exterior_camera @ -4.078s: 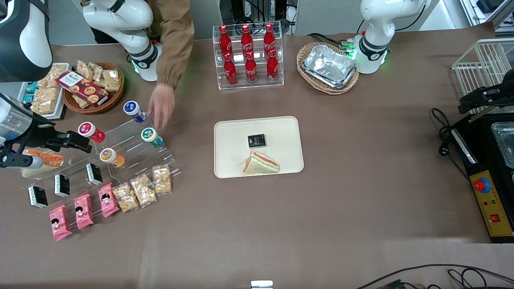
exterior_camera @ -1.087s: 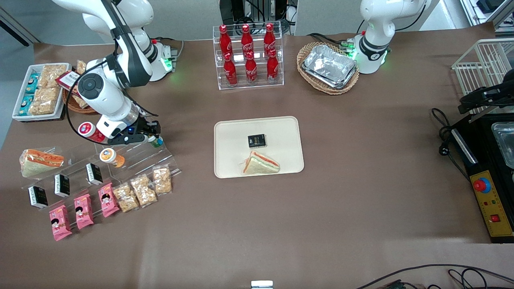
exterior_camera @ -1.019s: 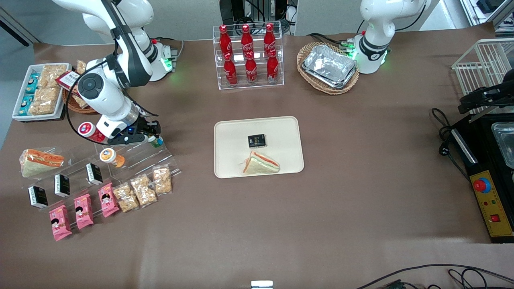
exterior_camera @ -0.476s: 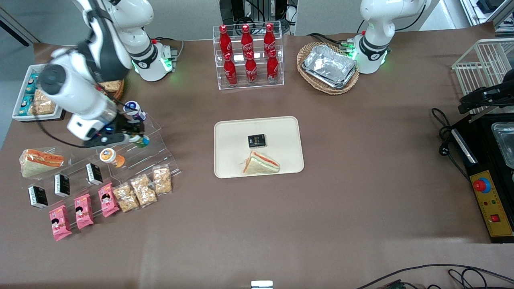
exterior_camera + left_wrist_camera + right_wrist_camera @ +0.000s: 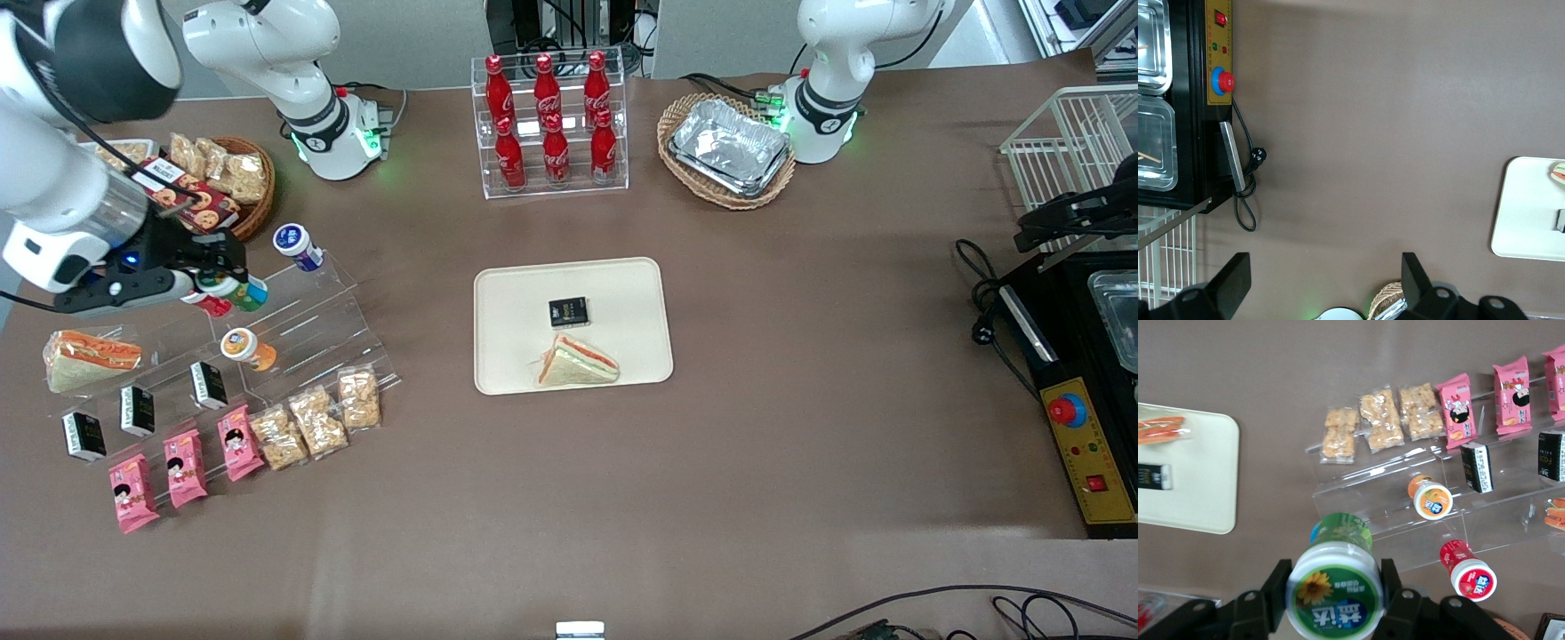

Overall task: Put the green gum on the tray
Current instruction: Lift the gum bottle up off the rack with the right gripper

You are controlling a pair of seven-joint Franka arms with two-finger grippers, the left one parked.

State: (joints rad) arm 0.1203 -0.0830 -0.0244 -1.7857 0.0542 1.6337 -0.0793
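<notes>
The green gum [image 5: 245, 293], a green bottle with a white lid bearing a sunflower mark, is held in my right gripper [image 5: 233, 286], lifted above the clear acrylic stand [image 5: 307, 324] near the red bottle [image 5: 212, 306]. In the right wrist view the fingers [image 5: 1275, 587] press both sides of the gum's lid [image 5: 1335, 590]. The cream tray [image 5: 622, 284] lies mid-table, well apart from the gripper, with a black box [image 5: 568, 311] and a sandwich [image 5: 578, 360] on it. The tray also shows in the right wrist view [image 5: 1198, 487].
A blue bottle [image 5: 298, 245] and an orange bottle [image 5: 246, 348] sit on the stand, with snack packs [image 5: 316, 420] nearer the camera. A cola rack [image 5: 549, 124] and a basket of foil trays [image 5: 727, 147] stand farther from the camera than the tray.
My gripper has lifted the green gum off the acrylic stand and carried it up and toward the working arm's end of the table. The blue bottle is uncovered again.
</notes>
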